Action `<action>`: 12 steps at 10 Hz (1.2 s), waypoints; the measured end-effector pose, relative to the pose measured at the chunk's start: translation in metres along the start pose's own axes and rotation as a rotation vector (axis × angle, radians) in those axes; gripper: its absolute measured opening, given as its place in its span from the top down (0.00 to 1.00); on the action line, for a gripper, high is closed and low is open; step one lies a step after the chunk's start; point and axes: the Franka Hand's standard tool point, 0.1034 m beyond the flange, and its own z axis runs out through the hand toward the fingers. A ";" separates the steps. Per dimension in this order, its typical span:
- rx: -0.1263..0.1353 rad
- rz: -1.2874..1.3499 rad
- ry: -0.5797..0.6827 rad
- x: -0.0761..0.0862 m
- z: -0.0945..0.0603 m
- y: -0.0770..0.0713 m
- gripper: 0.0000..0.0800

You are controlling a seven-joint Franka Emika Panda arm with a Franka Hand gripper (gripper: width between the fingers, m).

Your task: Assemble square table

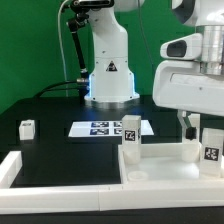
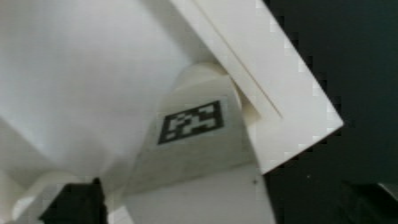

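Tool [image 1: 190, 126] hangs over the square panel [image 1: 160, 168] near its front corner on the exterior view's right, fingers spread wide and gripping nothing. Just beside it a tagged leg block [image 1: 212, 146] stands upright. A 2nd leg block [image 1: 131, 136] stands at the panel's far edge. A 3rd leg block [image 1: 27, 127] sits on the surface [image 1: 60, 150], well apart from the panel.

A black table [image 1: 50, 140] filled the scene, and the marker board [image 1: 105, 128] lay flat near its middle. Behind the marker board the dark tabletop took on a faint grey sheen under bright, even light. Farther behind the marker board rose a plain green backdrop [image 1: 30, 50] that closed off the rest of the room. Nearer the camera than the marker board, toward the exterior view's left, a white border bar [image 1: 12, 168] edged the table. The wrist view caught a broad band of the black tabletop.
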 end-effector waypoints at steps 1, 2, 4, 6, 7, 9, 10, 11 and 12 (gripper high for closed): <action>0.000 -0.052 0.000 0.000 0.000 0.001 0.19; 0.000 0.000 -0.001 0.000 0.000 0.000 0.34; 0.001 0.084 -0.001 0.000 0.000 0.000 0.52; -0.003 0.220 -0.003 0.001 0.001 0.002 0.64; -0.005 0.304 -0.004 0.001 0.001 0.003 0.64; -0.010 0.549 -0.012 0.001 0.002 0.006 0.64; -0.009 0.734 -0.033 0.001 0.002 0.009 0.64; -0.001 0.912 -0.059 0.001 0.003 0.011 0.64; 0.022 1.082 -0.081 -0.001 0.003 0.012 0.64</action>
